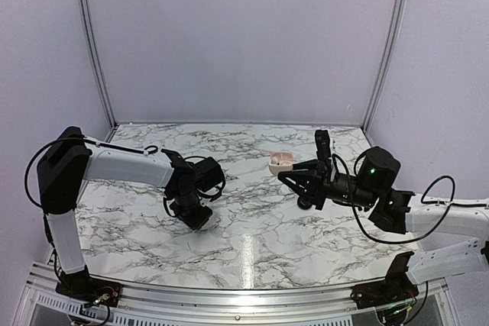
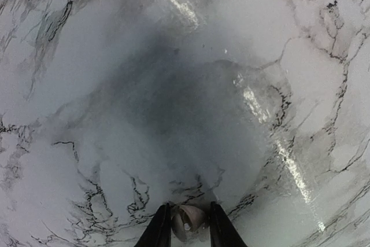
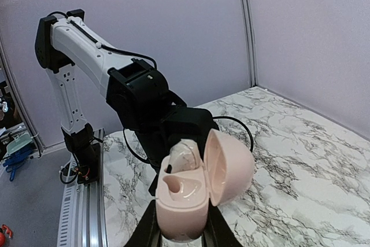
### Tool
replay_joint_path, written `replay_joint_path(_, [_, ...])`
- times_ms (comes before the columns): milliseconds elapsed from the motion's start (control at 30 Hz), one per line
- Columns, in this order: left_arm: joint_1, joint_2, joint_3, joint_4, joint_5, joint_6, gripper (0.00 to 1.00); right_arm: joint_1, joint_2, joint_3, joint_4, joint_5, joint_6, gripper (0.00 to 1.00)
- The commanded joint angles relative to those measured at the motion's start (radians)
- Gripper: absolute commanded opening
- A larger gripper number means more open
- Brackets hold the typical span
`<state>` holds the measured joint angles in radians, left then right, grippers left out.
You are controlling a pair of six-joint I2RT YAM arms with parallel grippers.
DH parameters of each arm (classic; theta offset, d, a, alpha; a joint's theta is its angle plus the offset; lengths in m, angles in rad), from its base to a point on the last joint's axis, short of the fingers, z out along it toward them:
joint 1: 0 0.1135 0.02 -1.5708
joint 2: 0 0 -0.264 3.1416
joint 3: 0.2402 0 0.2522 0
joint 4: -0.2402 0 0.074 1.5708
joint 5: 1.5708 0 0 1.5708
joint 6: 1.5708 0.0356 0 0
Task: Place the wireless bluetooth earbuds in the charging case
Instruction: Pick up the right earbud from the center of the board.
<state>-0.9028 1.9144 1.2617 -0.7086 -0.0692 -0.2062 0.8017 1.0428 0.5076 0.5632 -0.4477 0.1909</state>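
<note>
Room: pale lilac walls on three sides, and a white-and-grey marble table [image 1: 252, 250] under both my arms.
Left gripper: my left gripper [image 2: 188, 209] is nose-down at the marble on the left side, its fingers narrow, one on each side of a small pale stub.
Earbud: I take that stub for an earbud [image 2: 186, 222]. It fills the gap between my fingers, but I cannot tell whether I truly have it pinched.
Charging case: the charging case [image 3: 182, 201] is right of centre and toward the far side. It looks lifted off the marble, standing upright with its lid swung open and its pink mouth up.
Sockets: the far one seems to have a pale shape seated in it, and the near one shows as an open hollow. That is my reading.
Right gripper: my right gripper [image 3: 179, 236] is clamped tight on the case's lower body.
Bearing: from my left fingers the case lies to the right, farther back, higher and well apart. My left arm is nearest the earbud.
Coming move: lift, carry it right and far, then come down along the case's upright axis into the hollow.
</note>
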Motion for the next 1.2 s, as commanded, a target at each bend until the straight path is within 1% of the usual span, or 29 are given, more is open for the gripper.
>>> replay_joint_path(0, [-0.006,0.021,0.007,-0.037,-0.017,-0.007,0.23,-0.011,-0.002,0.035,-0.003,-0.009,0.002,0.00])
replay_joint_path(233, [-0.006,-0.004,0.009,-0.034,-0.051,-0.012,0.18,-0.010,-0.003,0.033,-0.003,-0.008,0.001,0.00])
replay_joint_path(500, [0.001,-0.073,0.013,0.001,-0.062,-0.025,0.17,-0.010,-0.006,0.031,0.001,-0.001,-0.005,0.00])
replay_joint_path(633, [0.015,-0.150,0.017,0.031,-0.067,-0.037,0.17,-0.011,-0.011,0.019,0.020,0.012,-0.027,0.00])
replay_joint_path(733, [0.024,-0.254,0.029,0.064,-0.078,-0.047,0.17,-0.011,-0.009,0.005,0.062,0.027,-0.041,0.00])
replay_joint_path(833, [0.024,-0.373,0.036,0.132,-0.084,-0.058,0.18,-0.010,0.014,-0.005,0.124,0.033,-0.053,0.00])
replay_joint_path(1000, [0.017,-0.610,-0.037,0.402,-0.016,-0.070,0.19,0.005,0.062,-0.026,0.276,0.025,-0.078,0.00])
replay_joint_path(1067, [0.008,-0.679,-0.066,0.493,-0.004,-0.069,0.20,0.029,0.075,-0.031,0.314,0.038,-0.124,0.00])
replay_joint_path(1167, [-0.017,-0.752,-0.102,0.618,-0.015,-0.059,0.20,0.092,0.096,-0.043,0.370,0.129,-0.221,0.00])
